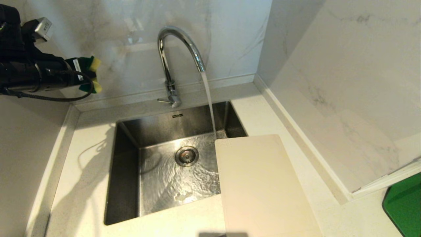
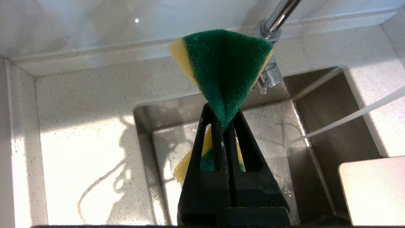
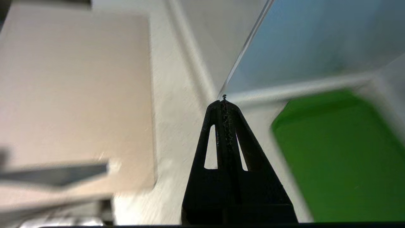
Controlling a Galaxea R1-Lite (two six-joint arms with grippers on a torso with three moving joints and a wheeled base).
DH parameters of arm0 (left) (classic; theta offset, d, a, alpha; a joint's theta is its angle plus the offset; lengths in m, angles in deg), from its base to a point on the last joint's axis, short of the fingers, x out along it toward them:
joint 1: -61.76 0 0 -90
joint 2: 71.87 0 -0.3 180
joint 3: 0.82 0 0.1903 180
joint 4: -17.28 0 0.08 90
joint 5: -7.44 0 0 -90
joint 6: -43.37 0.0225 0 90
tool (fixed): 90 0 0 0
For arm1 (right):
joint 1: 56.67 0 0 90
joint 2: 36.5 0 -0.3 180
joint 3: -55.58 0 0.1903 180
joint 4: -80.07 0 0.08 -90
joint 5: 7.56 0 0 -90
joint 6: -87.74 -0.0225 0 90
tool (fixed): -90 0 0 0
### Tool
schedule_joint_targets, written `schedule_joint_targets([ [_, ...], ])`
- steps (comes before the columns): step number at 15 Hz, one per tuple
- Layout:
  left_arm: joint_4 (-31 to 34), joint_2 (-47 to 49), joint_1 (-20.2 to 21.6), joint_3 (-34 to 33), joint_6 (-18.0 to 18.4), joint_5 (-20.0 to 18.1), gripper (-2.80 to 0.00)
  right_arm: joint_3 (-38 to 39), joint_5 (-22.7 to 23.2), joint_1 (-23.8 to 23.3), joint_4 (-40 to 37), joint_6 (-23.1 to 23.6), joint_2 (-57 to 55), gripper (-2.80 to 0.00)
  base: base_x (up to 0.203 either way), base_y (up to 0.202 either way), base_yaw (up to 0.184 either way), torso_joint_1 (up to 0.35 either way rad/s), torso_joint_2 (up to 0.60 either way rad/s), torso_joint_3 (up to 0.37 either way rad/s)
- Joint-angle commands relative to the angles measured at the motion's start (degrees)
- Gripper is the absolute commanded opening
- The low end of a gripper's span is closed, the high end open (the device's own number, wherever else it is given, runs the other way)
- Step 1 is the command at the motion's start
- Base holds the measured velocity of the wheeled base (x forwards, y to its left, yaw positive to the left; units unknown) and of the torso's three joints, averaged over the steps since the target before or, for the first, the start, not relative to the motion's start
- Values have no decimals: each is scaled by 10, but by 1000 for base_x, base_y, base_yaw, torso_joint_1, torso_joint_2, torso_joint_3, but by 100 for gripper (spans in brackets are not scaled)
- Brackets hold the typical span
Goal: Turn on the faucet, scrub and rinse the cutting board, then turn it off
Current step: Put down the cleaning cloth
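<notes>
Speckled white tabletop (image 1: pixel 88 144), marble walls, steel sink (image 1: pixel 125 164), water running.

One faucet (image 1: pixel 171 52); one board (image 1: pixel 260 184) overhanging sink's right rim; one green slab (image 1: pixel 404 204). Left tool (image 2: pixel 223 122) clamped on one sponge (image 2: pixel 221 66); right tool (image 3: pixel 224 101) together, empty.

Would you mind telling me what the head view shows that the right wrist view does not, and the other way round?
Only the head view shows the faucet running water into the sink, and the left gripper up at the left, shut on a sponge. Only the right wrist view shows the right gripper, shut and empty, above the counter. Both show the cutting board and the green slab.
</notes>
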State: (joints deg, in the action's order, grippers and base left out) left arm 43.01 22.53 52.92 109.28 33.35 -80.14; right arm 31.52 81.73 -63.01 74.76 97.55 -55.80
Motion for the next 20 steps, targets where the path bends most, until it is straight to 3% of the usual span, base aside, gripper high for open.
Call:
schedule_joint_targets([
  [1,0,3,-1,-2,0,0,-280,8,2,-2,-39,-9,29,-280,0,0,0,0,0,0],
  [4,0,5,0,-4,-1,0,-280,8,5,-2,-91,-11,29,-280,0,0,0,0,0,0],
  [7,0,9,1,-10,-1,-9,-280,8,36,-2,-166,-23,29,-280,0,0,0,0,0,0],
  [13,-40,24,7,-10,0,-12,-280,8,35,-2,-179,-34,29,-280,0,0,0,0,0,0],
  [17,-41,31,10,-11,-1,-12,-280,8,26,91,-183,-68,62,-280,0,0,0,0,0,0],
  [20,-48,32,17,-26,-1,-17,-280,8,25,69,-184,-68,138,-280,0,0,0,0,0,0],
])
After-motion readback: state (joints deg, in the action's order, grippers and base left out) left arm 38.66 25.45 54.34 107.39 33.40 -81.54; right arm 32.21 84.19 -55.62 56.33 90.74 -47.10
